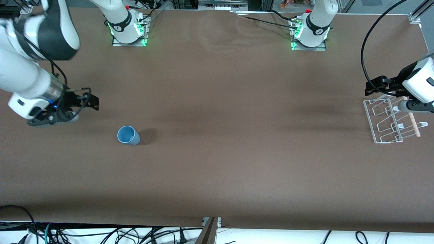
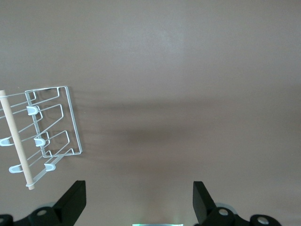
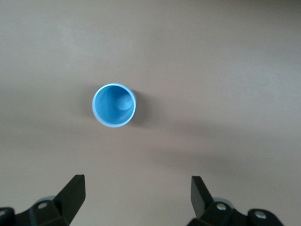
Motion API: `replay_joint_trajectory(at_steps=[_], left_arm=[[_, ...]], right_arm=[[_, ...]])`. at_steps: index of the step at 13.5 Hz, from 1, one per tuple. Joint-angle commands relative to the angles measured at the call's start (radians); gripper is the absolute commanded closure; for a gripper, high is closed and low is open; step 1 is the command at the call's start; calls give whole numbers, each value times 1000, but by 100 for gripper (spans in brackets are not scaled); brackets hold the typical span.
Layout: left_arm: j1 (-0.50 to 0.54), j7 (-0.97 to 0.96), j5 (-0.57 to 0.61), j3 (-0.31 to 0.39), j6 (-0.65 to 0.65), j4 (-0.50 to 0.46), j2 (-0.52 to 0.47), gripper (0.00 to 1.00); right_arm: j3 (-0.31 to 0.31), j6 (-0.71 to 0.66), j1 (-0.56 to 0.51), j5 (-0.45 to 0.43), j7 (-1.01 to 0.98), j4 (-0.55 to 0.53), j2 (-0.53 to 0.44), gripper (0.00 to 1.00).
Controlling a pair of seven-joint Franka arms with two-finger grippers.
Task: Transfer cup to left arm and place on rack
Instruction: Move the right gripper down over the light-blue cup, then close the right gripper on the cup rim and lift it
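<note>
We found the cup [image 1: 128, 135] upright on the desk [image 1: 217, 135] toward the right arm's end; the right gripper [image 1: 89, 100] hung released nearby. The left gripper [image 1: 373, 86], released, hovered by the rack [image 1: 386, 121].

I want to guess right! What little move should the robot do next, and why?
Probably the right end effector should move over the cup and lower around it. The cup stands upright, untouched, and the fingers are open; the left end effector waits by the rack.
</note>
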Motion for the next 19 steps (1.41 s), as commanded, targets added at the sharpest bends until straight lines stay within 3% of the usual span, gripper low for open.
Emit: replay_joint_trajectory(at_steps=[1, 9, 15, 16, 17, 19], left_arm=[[8, 3, -17, -1, -7, 36, 22, 0], [-5, 2, -17, -7, -7, 38, 28, 0], [-13, 2, -20, -7, -7, 18, 19, 0], [-13, 2, -35, -7, -7, 13, 14, 0], [-12, 2, -53, -7, -7, 13, 13, 0], [-5, 5, -61, -6, -7, 12, 11, 0]], right_arm=[[2, 137, 1, -15, -14, -81, 39, 1], [5, 337, 7, -6, -3, -81, 213, 2], [11, 385, 28, 2, 37, -83, 276, 10], [11, 404, 31, 2, 37, -83, 291, 17], [11, 423, 30, 2, 37, -83, 303, 32], [11, 429, 30, 5, 39, -80, 308, 77]])
